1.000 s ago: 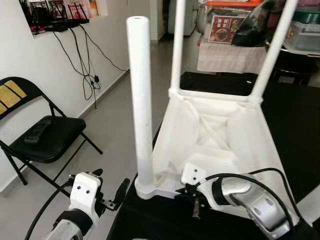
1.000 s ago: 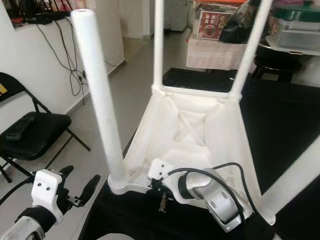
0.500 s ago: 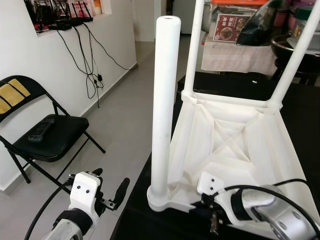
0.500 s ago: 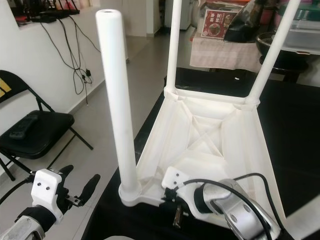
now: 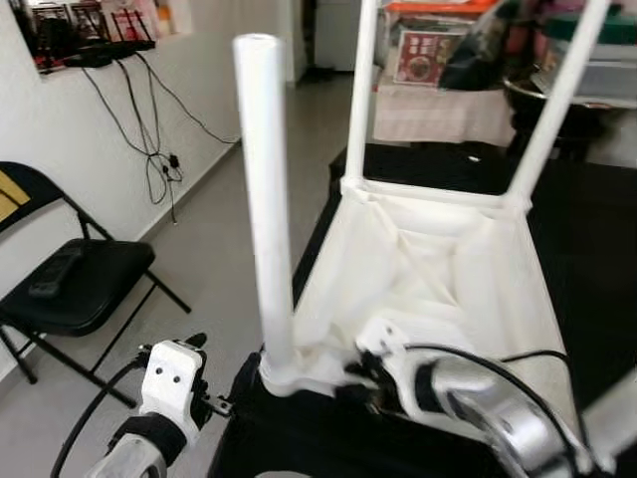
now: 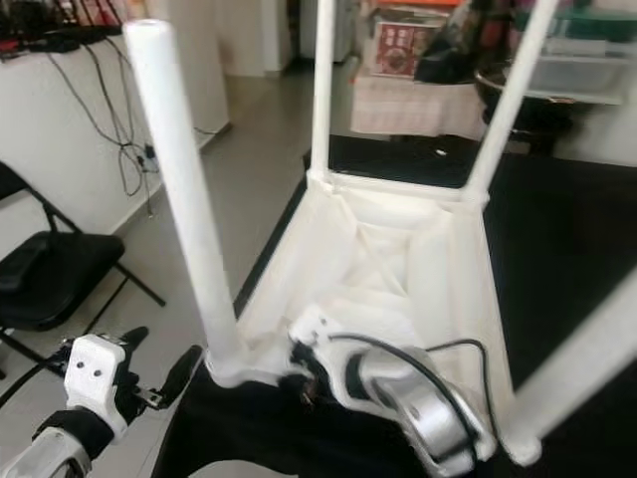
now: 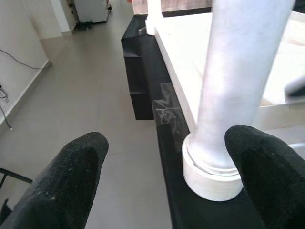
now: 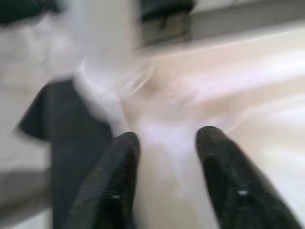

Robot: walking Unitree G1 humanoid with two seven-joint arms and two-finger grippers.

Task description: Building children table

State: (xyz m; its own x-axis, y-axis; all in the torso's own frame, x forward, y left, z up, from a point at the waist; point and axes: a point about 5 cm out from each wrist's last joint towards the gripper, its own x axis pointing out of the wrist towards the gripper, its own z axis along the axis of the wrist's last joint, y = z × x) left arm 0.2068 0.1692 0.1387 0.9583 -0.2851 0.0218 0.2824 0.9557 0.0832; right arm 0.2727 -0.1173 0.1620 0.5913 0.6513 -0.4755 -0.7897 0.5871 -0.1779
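Four legs are standing up from the upturned tabletop (image 5: 438,269), which is lying on the black desk (image 5: 587,259): the near left leg (image 5: 264,199), two far legs (image 5: 360,90), and a near right one (image 6: 587,358) cutting across the corner of the right eye view. Judging by that, the build is looking nearly finished; what is left is probably seating or tightening the near left leg and turning the table over.

The right gripper (image 8: 167,157) is reaching to the near edge of the tabletop, just beside that leg's socket, its jaws spread a little over the white rim without clearly pinching it. The left gripper (image 7: 162,157) is hovering off the desk's left edge, jaws spread wide, one finger (image 7: 267,162) close by the socket.

The left wrist view is showing the collar (image 7: 209,176) sharply, with tape on the desk edge; the blurred right wrist view is offering little. The head views are taking in a folding chair (image 5: 70,289) at left.
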